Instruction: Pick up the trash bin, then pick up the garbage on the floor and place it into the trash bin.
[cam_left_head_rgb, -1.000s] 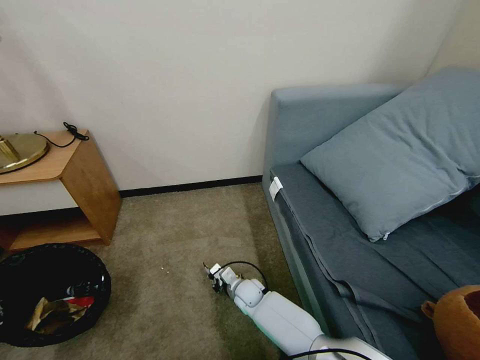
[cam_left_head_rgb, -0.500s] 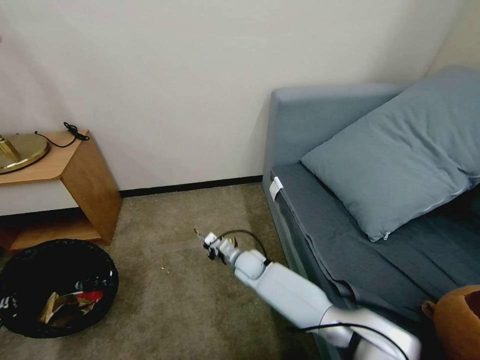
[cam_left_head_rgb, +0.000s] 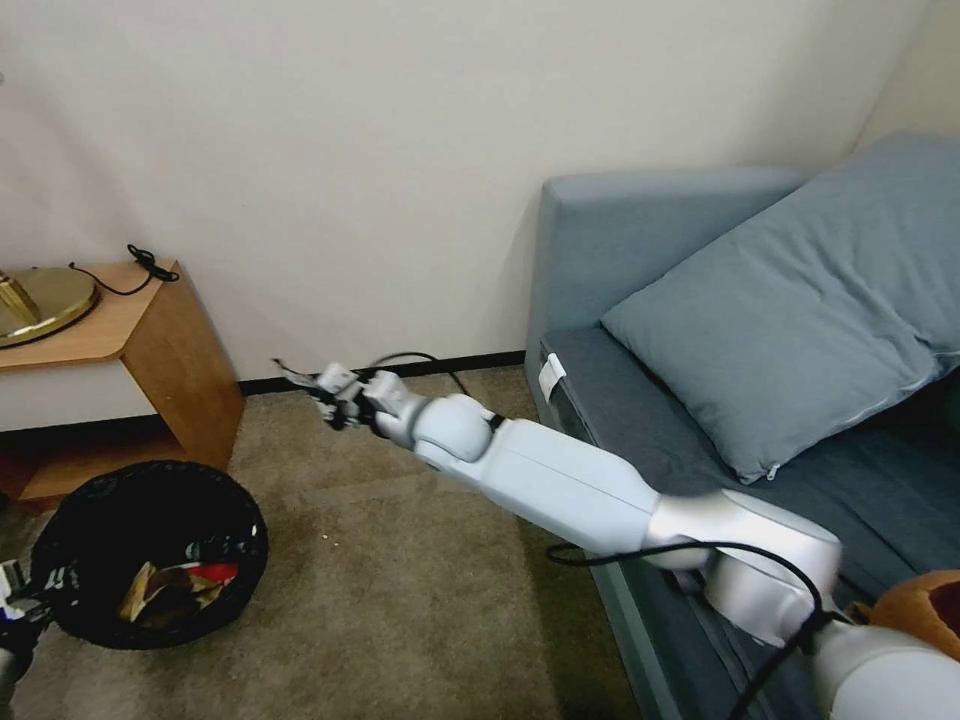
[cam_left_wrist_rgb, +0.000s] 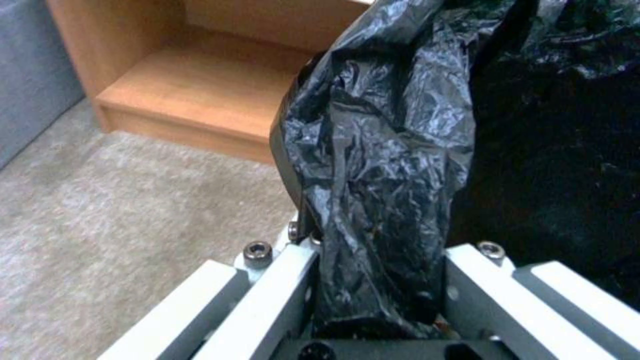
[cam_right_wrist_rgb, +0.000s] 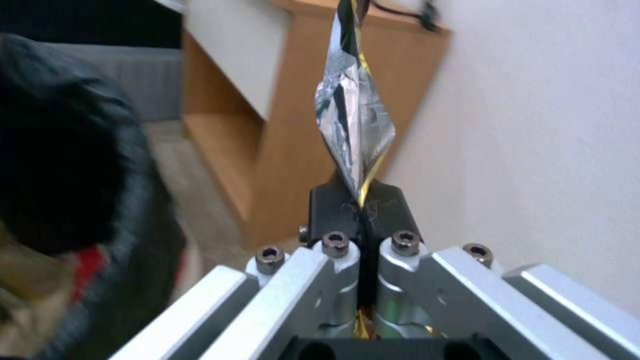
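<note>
We are clamping our left gripper (cam_left_wrist_rgb: 380, 280) on the black liner at the rim of the trash bin (cam_left_head_rgb: 150, 550), low at our left, with litter lying inside it. Farther out, our right gripper (cam_left_head_rgb: 318, 388) is pinching the candy wrapper (cam_right_wrist_rgb: 353, 135) in the air near the wooden side table (cam_left_head_rgb: 170, 350).
</note>
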